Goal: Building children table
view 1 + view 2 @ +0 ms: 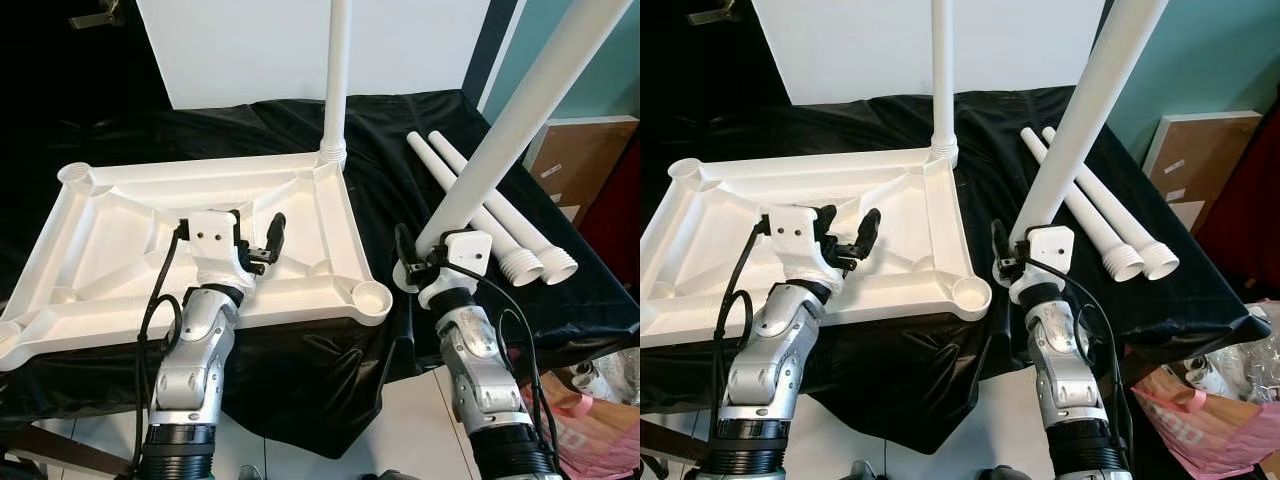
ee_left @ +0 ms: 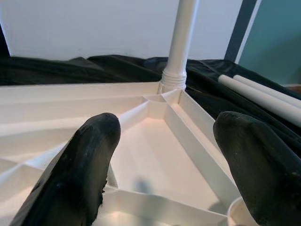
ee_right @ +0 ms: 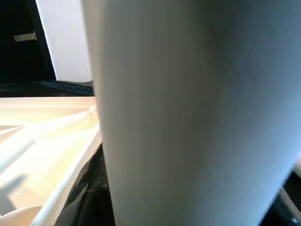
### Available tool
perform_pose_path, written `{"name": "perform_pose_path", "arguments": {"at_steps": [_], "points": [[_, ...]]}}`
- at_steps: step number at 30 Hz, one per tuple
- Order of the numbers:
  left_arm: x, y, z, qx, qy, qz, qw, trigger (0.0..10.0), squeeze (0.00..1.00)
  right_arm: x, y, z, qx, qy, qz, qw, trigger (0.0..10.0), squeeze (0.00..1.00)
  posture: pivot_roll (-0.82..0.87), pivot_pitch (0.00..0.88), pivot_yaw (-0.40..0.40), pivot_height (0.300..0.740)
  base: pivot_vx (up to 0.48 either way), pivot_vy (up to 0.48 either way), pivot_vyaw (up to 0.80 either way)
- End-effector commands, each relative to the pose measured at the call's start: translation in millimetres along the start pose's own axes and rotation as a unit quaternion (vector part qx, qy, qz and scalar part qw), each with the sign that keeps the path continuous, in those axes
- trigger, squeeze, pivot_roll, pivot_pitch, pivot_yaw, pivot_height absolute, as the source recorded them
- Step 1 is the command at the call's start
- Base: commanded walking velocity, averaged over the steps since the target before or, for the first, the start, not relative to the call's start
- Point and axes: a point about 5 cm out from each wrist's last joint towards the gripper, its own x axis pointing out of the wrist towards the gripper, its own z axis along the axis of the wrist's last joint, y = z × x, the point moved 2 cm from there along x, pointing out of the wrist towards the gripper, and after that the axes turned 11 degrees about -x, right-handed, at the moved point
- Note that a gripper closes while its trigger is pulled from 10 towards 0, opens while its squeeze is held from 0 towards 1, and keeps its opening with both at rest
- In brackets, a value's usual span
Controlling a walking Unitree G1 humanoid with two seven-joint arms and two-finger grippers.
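A white plastic table top lies upside down on black cloth, ribs up. One white leg stands upright in its far right corner socket. My right gripper is shut on a second white leg, held tilted up and to the right, its lower end just right of the empty near right socket. The same held leg fills most of the right wrist view. My left gripper is open above the top's underside, holding nothing; its fingertips frame the standing leg.
Two more white legs lie side by side on the cloth at the right, threaded ends toward me. A white board stands behind the table. A brown cardboard box and a pink bag are at the right.
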Motion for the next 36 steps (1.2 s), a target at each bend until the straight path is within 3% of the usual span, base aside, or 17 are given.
{"name": "perform_pose_path", "arguments": {"at_steps": [1, 13, 28, 36], "points": [[0.4, 1.4, -4.6, 0.003, 0.014, -0.003, 1.000, 10.0, 0.00, 0.7, -2.1, -0.5, -0.006, -0.003, -0.004, 1.000, 10.0, 0.00, 0.00, 0.064, -0.030, 0.740, 0.000, 0.352, 0.00], [0.6, -0.7, -6.3, -0.004, 0.017, 0.002, 1.000, 10.0, 0.00, 2.3, -5.9, -1.5, -0.014, -0.002, -0.005, 1.000, 10.0, 0.00, 0.00, 0.063, -0.033, 0.740, 0.000, 0.397, 0.00], [0.3, -12.9, -4.6, 0.032, 0.019, -0.039, 0.999, 10.0, 0.00, 2.5, -11.1, -2.6, -0.022, -0.001, -0.013, 1.000, 10.0, 0.00, -0.01, 0.065, -0.036, 0.740, 0.000, 0.000, 0.00], [1.4, -10.4, -1.8, 0.015, 0.016, -0.030, 0.999, 10.0, 0.00, 4.4, -14.2, -2.7, -0.026, -0.001, -0.018, 0.999, 10.0, 0.00, 0.00, 0.070, -0.039, 0.740, 0.000, 0.000, 0.00]]}}
